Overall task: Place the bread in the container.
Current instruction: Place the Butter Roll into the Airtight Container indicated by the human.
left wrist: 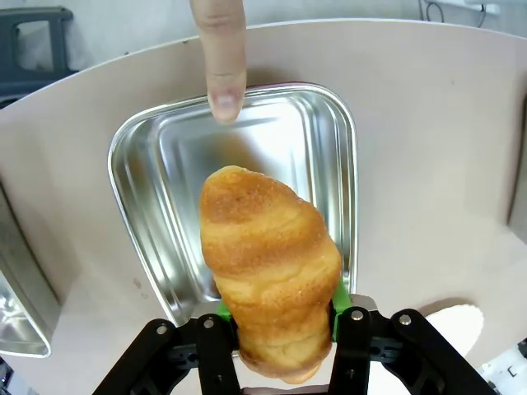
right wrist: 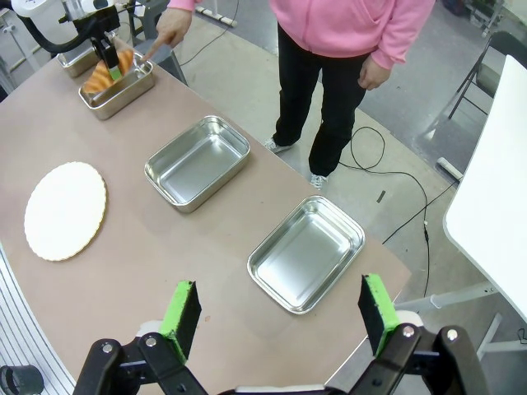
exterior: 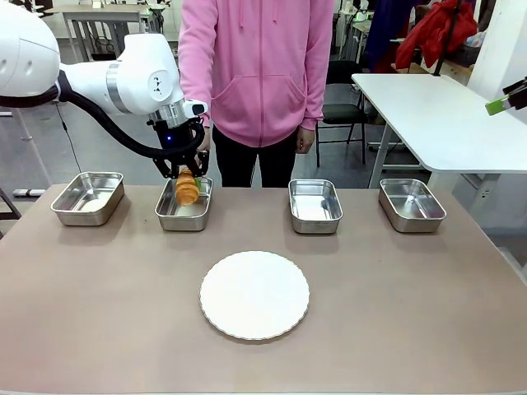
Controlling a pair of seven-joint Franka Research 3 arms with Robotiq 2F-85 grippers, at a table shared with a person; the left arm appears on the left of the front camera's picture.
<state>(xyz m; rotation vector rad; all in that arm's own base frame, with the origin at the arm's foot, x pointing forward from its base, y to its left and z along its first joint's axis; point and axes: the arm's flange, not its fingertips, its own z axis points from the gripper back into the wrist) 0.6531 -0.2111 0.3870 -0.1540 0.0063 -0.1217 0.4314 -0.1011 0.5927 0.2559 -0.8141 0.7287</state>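
My left gripper (exterior: 187,183) is shut on the bread (exterior: 187,190), a golden-brown croissant (left wrist: 268,263), and holds it just above the second steel container from the left (exterior: 183,216). In the left wrist view the croissant hangs over that pan (left wrist: 247,140) and its green pads (left wrist: 339,295) press its sides. A person's finger (left wrist: 222,58) points at the pan's far rim. My right gripper (right wrist: 280,317) is open, high above the table's right end, with nothing between its pads. The held croissant (right wrist: 103,74) and its pan (right wrist: 123,95) also appear far off in the right wrist view.
A round white plate (exterior: 254,295) lies in the middle of the table. Three more steel pans stand in the row: far left (exterior: 88,197), right of centre (exterior: 314,206) and far right (exterior: 411,204). The person in pink (exterior: 257,74) stands at the far edge.
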